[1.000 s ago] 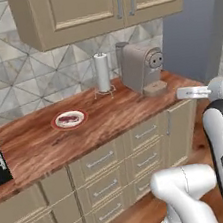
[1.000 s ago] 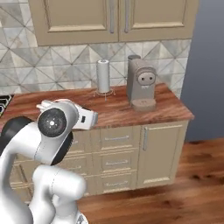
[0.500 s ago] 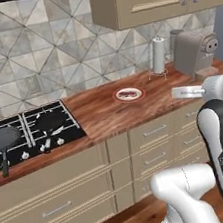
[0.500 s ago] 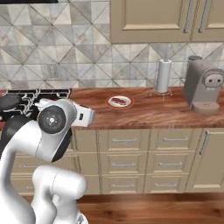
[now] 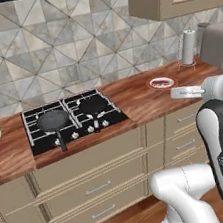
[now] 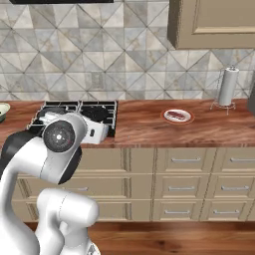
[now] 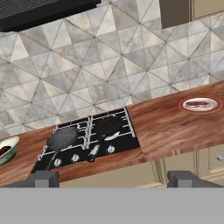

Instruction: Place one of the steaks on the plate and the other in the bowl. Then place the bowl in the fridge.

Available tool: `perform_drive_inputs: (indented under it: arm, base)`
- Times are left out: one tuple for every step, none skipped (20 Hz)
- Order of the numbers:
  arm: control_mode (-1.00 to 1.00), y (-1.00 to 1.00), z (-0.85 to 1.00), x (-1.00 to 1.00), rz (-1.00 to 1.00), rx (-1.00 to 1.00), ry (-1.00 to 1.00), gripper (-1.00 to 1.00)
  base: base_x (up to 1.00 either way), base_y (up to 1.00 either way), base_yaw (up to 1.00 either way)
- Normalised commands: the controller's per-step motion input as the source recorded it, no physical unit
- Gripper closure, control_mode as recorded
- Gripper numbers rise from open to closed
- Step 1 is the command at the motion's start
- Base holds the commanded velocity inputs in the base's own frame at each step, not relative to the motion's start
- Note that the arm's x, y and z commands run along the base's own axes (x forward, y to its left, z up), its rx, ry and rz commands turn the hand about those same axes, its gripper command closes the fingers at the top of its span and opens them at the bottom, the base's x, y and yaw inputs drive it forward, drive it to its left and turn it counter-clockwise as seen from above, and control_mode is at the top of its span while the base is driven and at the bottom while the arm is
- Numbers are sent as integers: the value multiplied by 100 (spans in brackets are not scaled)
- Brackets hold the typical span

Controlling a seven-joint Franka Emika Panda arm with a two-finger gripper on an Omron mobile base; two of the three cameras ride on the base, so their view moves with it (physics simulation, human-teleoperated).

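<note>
A: Where did we find the steaks?

B: One steak [image 6: 176, 116] lay on the red-rimmed plate [image 6: 187, 120] on the wooden counter [image 6: 149, 128], its long axis running along the counter's length. The other steak [image 7: 4, 150] showed as a dark patch inside the bowl [image 7: 12, 145] at the counter's far left end; we could not tell which way it pointed.

A: And the pincer?

B: In the hand view the gripper [image 7: 114, 178] stood spread wide with nothing between its fingertips [image 7: 43, 178], well back from the counter.

A: What else did we see?

B: A black hob [image 5: 72, 119] carried a frying pan [image 5: 53, 121], its handle pointing toward the cabinet front. A paper towel roll [image 6: 228, 86] stood upright on the right. Grey triangle tiles [image 5: 54, 51] covered the wall above beige drawers [image 6: 189, 160].
</note>
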Motion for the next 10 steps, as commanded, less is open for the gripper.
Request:
perform_drive_inputs:
  arm:
    - [100,0,0,0,0,0,0,-100]
    - [100,0,0,0,0,0,0,-100]
    - [100,0,0,0,0,0,0,-100]
    - [100,0,0,0,0,0,0,-100]
    - [100,0,0,0,0,0,0,-100]
    - [100,0,0,0,0,0,0,-100]
    - [100,0,0,0,0,0,0,-100]
    - [100,0,0,0,0,0,0,-100]
    - [100,0,0,0,0,0,0,-100]
    - [100,0,0,0,0,0,0,-100]
  base:
    - [0,100,6]
    - [0,100,8]
    - [0,100,11]
    - [0,100,13]
    - [0,100,19]
    - [0,100,23]
    - [0,100,24]
    - [0,100,27]
    - [0,100,29]
    - [0,100,31]
